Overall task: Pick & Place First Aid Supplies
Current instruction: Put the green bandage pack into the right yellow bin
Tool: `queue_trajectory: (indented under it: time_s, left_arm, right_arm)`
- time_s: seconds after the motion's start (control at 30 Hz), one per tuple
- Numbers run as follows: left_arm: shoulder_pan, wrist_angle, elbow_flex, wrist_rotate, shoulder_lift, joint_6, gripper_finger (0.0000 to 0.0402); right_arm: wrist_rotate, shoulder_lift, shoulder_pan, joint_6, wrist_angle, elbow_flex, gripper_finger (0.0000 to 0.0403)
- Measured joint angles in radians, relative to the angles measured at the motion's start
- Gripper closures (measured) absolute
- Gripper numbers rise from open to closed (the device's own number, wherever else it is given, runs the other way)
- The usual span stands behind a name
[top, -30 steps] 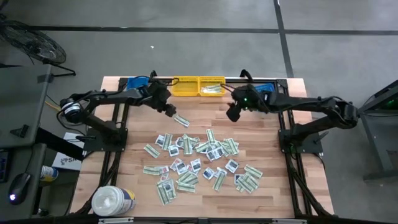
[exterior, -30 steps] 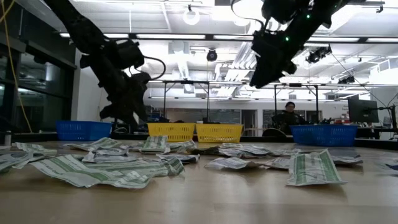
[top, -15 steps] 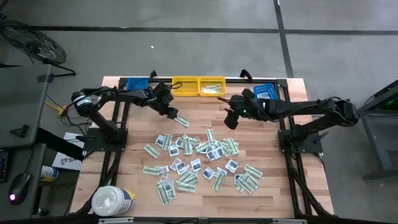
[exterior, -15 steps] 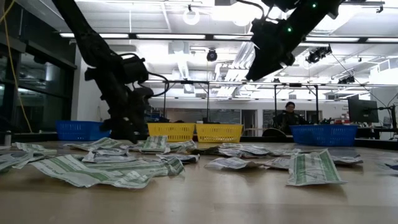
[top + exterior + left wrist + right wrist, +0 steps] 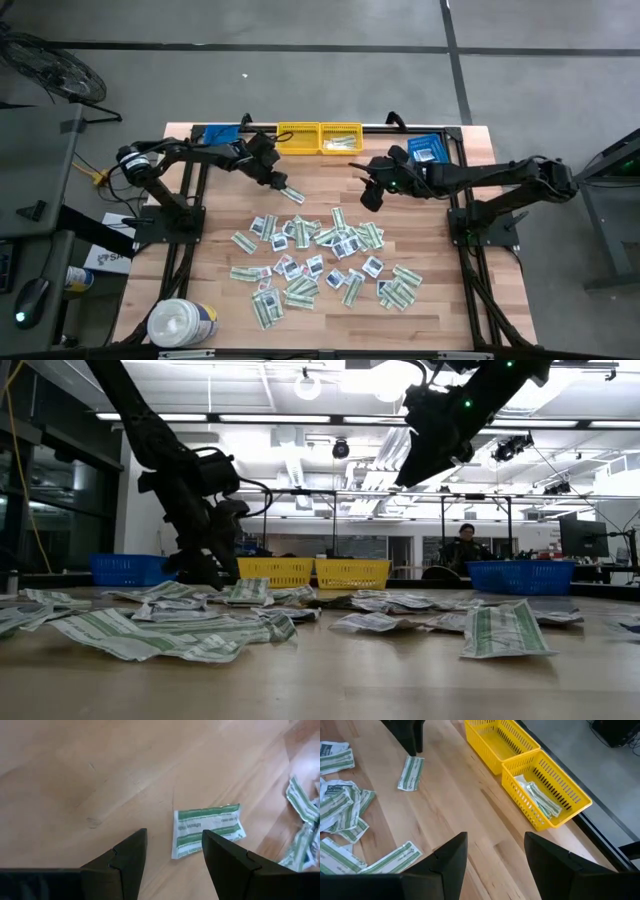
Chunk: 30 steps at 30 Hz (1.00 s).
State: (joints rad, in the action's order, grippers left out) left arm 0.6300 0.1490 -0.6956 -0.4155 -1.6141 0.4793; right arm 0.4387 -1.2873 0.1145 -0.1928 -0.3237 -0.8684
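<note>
Both jaws stand open and empty. The left gripper (image 5: pixel 279 181) has come down to the surface beside a lone green-white strip packet (image 5: pixel 207 828); the right gripper (image 5: pixel 369 197) has swung inward, hovering over clear table beyond the scattered packets (image 5: pixel 320 255).

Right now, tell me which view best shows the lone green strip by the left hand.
Left wrist view: the green strip shows clearly between the finger tips. High and right wrist views show it small; low view doesn't clearly show it.
</note>
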Motion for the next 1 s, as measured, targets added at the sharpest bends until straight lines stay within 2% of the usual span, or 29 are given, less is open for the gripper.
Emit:
queue_trajectory:
  time_s: [0.4,0.73,0.83,1.0]
  left_arm:
    - [0.000,-0.043,-0.001,-0.111,-0.100,0.034,0.0209]
    - [-0.002,-0.060,0.001,-0.113,-0.104,0.051,0.0211]
    - [-0.002,-0.057,0.001,-0.106,-0.104,0.051,0.0230]
    - [-0.002,-0.052,0.003,-0.088,-0.106,0.050,0.0288]
  right_arm:
    - [-0.002,0.000,-0.006,0.011,-0.001,0.000,0.0212]
    - [-0.003,0.000,-0.006,0.018,-0.009,0.000,0.0212]
    - [-0.003,0.000,-0.006,0.018,-0.010,0.000,0.0212]
    - [-0.004,0.000,-0.006,0.018,-0.012,0.000,0.0212]
